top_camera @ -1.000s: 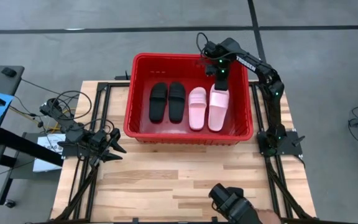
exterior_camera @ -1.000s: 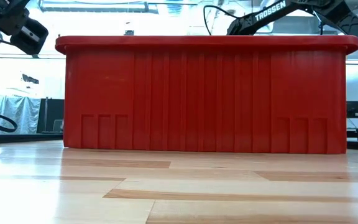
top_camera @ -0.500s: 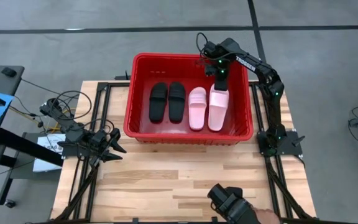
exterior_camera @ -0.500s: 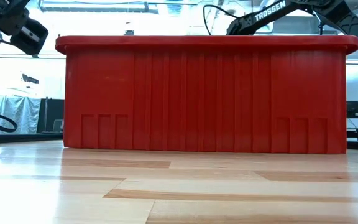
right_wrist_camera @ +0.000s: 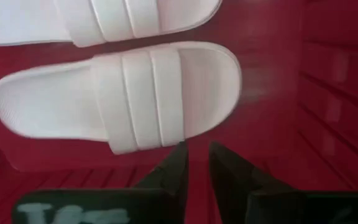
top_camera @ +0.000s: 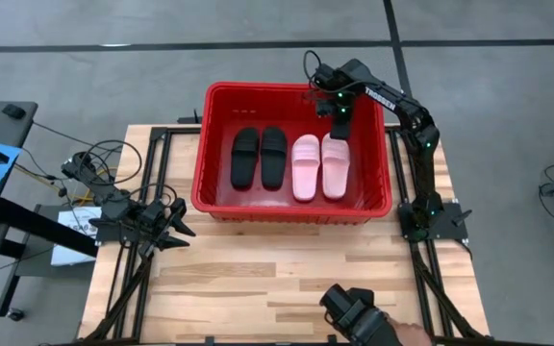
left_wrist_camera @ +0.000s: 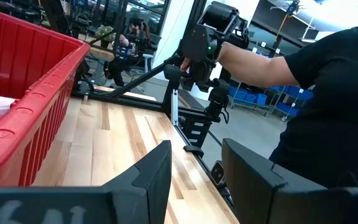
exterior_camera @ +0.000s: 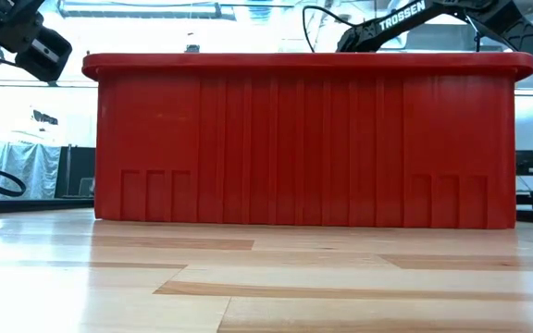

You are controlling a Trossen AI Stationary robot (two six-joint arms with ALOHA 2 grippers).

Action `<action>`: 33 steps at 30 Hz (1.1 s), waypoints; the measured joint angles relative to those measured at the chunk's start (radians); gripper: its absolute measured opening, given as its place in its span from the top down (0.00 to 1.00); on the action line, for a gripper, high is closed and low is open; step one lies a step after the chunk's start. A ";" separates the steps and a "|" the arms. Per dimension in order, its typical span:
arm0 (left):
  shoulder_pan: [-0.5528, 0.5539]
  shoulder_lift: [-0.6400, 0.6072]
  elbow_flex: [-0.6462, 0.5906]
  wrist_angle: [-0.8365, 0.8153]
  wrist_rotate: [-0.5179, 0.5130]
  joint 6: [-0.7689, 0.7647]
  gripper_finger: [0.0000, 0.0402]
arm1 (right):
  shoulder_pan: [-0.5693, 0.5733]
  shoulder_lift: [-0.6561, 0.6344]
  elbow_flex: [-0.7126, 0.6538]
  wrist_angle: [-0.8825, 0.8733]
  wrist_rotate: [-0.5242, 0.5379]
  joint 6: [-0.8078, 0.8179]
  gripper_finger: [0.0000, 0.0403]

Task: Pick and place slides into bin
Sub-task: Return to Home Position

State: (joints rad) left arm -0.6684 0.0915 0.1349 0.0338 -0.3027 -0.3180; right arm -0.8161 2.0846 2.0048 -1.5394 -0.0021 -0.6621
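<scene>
The bin [top_camera: 202,154] stands on the far half of the table [top_camera: 258,279], between the two arm bases. All four slides lie flat on its floor, side by side in one row, straps up. From the left arm's side the order is: first black slide [top_camera: 244,157], second black slide [top_camera: 273,157], first pink slide [top_camera: 305,166], second pink slide [top_camera: 335,165].

The right gripper [top_camera: 340,127] hangs over the far end of the bin, above the end of the second pink slide [right_wrist_camera: 117,99]. Its fingers [right_wrist_camera: 229,177] stand slightly apart and hold nothing; they do not touch the slide.

The left gripper [top_camera: 183,231] waits high at the table's left edge, clear of the bin. Its fingers [left_wrist_camera: 154,180] are spread, with nothing between them.

A person in a black shirt [left_wrist_camera: 334,112] is at the near side of the table.
</scene>
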 joint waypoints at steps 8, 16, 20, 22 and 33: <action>0.000 0.000 0.000 0.000 0.000 0.000 0.67 | 0.012 -0.001 0.000 0.018 0.007 0.000 0.86; 0.000 0.000 0.000 0.000 0.000 0.000 0.67 | 0.029 -0.011 0.000 0.022 0.019 0.017 0.86; 0.000 0.000 0.000 0.001 0.000 0.000 0.67 | 0.041 -0.073 0.000 0.042 0.019 0.034 0.86; 0.000 0.000 0.000 0.001 0.000 0.000 0.67 | 0.051 -0.114 0.000 0.044 0.018 0.034 0.86; 0.000 0.000 0.000 0.002 0.000 0.000 0.67 | 0.150 -0.460 0.000 0.248 0.002 0.184 0.86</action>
State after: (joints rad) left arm -0.6684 0.0915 0.1349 0.0353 -0.3023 -0.3180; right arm -0.6659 1.6247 2.0052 -1.2910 0.0002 -0.4776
